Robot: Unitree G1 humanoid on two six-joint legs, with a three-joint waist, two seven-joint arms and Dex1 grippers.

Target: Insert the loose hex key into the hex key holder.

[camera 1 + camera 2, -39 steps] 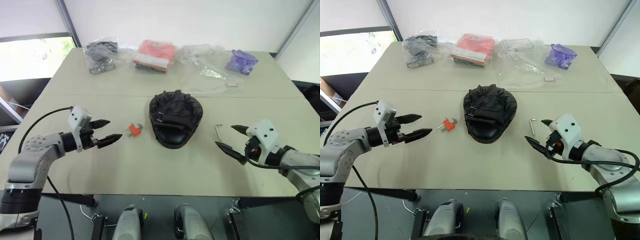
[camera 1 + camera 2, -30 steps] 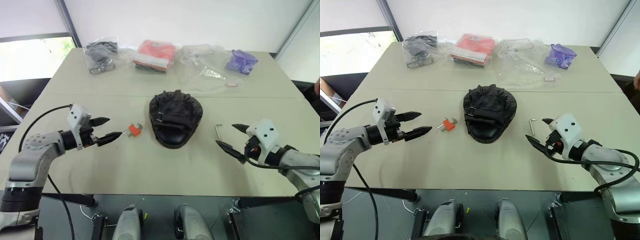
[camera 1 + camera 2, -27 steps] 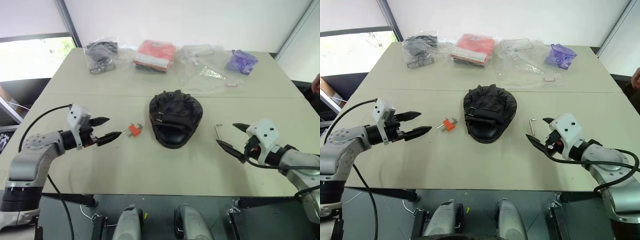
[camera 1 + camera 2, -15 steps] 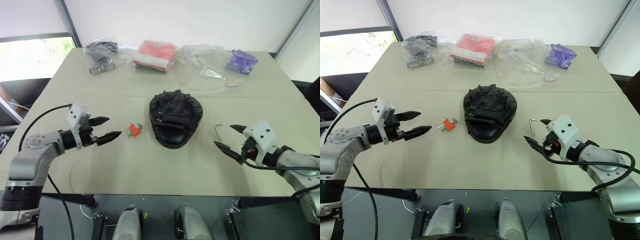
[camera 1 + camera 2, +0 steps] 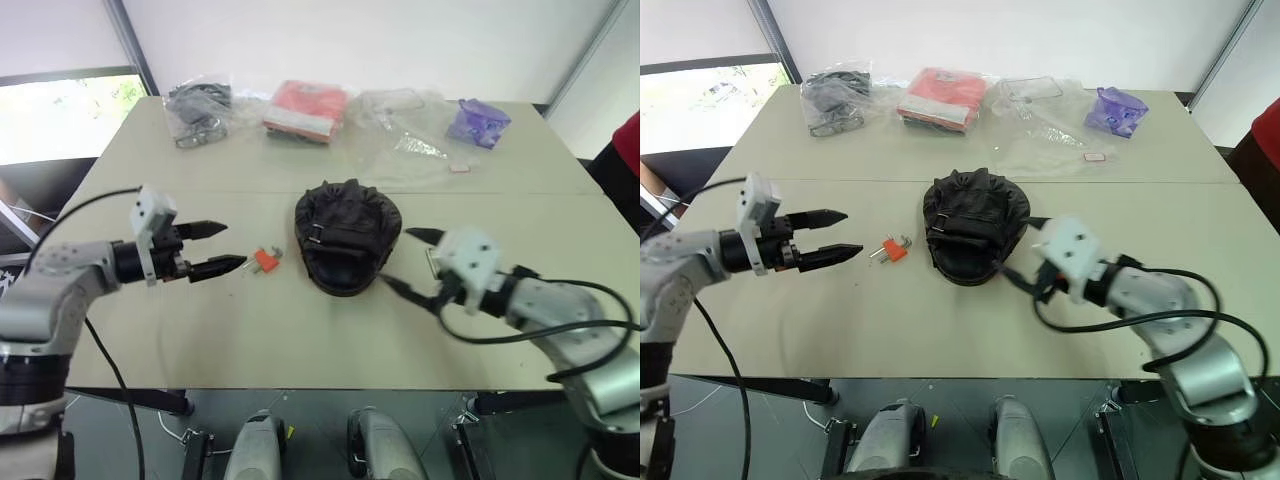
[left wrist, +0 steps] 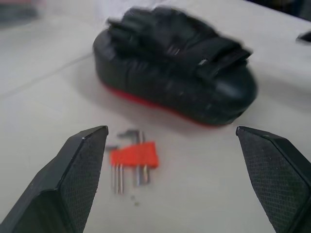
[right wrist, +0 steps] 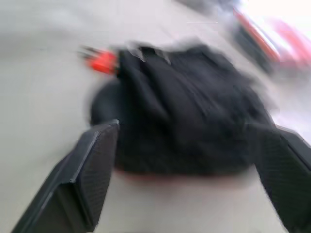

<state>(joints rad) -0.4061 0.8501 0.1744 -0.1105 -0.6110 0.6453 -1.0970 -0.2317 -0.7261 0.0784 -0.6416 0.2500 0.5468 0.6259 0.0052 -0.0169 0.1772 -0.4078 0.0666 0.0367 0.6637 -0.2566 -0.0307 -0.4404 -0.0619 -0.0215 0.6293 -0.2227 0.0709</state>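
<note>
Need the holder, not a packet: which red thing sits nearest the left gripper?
The small orange-red hex key holder, just past the left gripper; the flat red packet lies at the far edge.

Hex key holder (image 6: 133,156): orange-red plastic, thin metal keys. Black pad (image 5: 347,235): matt leather-like, stitched. Table (image 5: 300,340): smooth matt beige.

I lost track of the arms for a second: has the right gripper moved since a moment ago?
Yes. The right gripper has swung toward the robot's left, closing in on the black pad and away from the table's right edge.
</note>
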